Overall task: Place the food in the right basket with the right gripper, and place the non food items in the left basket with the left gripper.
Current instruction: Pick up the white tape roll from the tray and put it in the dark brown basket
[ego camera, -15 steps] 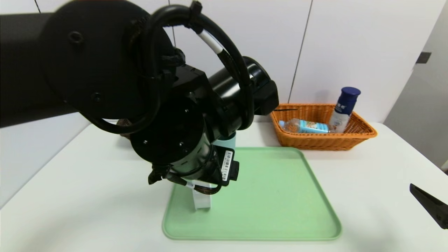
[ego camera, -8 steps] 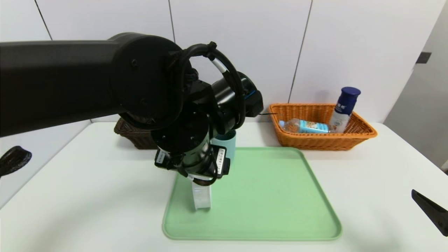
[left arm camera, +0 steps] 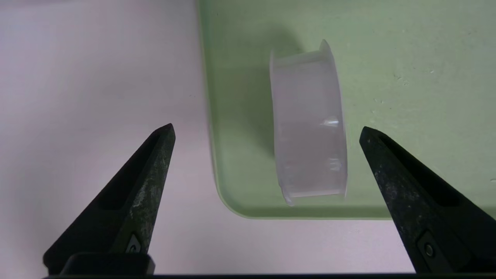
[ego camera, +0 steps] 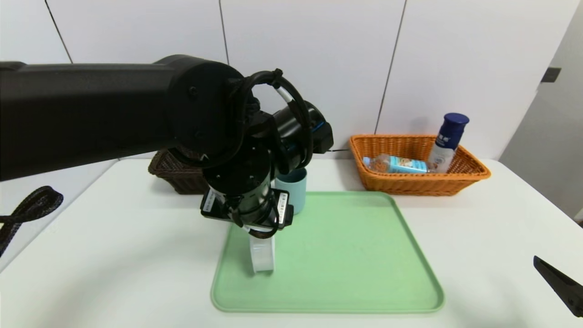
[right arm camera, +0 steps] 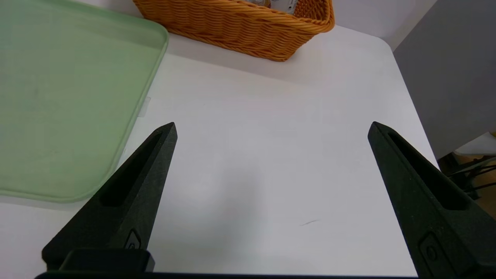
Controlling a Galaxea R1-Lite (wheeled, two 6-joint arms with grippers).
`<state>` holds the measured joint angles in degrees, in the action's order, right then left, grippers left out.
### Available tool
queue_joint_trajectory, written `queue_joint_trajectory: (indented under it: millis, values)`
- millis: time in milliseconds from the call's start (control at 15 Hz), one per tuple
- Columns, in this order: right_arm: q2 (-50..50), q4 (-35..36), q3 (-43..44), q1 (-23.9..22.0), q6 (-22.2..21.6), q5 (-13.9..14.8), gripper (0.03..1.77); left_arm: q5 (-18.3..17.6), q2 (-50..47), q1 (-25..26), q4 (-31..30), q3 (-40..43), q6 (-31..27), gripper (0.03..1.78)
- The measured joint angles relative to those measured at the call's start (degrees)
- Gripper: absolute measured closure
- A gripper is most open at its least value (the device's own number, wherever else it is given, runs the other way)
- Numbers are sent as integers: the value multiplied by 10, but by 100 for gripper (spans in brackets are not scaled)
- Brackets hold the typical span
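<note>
**Inspector A:** Presently, the left pincer [left arm camera: 265, 130] stood spread wide, holding nothing, poised above the round white case [left arm camera: 308, 128]. The case stood on its edge near the corner of the green tray [ego camera: 355, 255], just inside the rim. One fingertip [left arm camera: 164, 133] lay over the bare worktop [left arm camera: 97, 77] beyond the tray's edge, the other over the tray past the case.

**Inspector B:** And the other items?

**Inspector A:** The teal cup [ego camera: 291, 189] stood upright at the tray's far edge, partly hidden by the left arm. The dark brown basket [ego camera: 175, 175] sat behind that arm, its contents hidden. Both food bottles were already in the orange basket [ego camera: 419, 182]: the water bottle [ego camera: 396, 164] lying down, the white bottle with navy cap [ego camera: 448, 141] leaning on the wall. The right pincer [right arm camera: 271, 128] was spread open and empty over bare worktop, well apart from the tray.

**Inspector B:** Recommendation for the grasp?

**Inspector A:** In my judgement, the case sat off-centre in the gap, nearer one finger. The pincer should be centred over it first, then lowered so that the pads meet the two flat faces squarely. An uneven closure would likely tip so thin a case. The finger outside the tray must clear the raised rim on descent.
</note>
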<state>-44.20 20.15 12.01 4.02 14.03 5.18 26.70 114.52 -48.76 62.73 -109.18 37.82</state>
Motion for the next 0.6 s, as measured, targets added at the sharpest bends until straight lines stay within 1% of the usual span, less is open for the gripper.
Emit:
queue_joint_trajectory:
  millis: [600]
  values:
    - [0,0,-5,0,0,0,10,-7,22,-10,0,2,6,12]
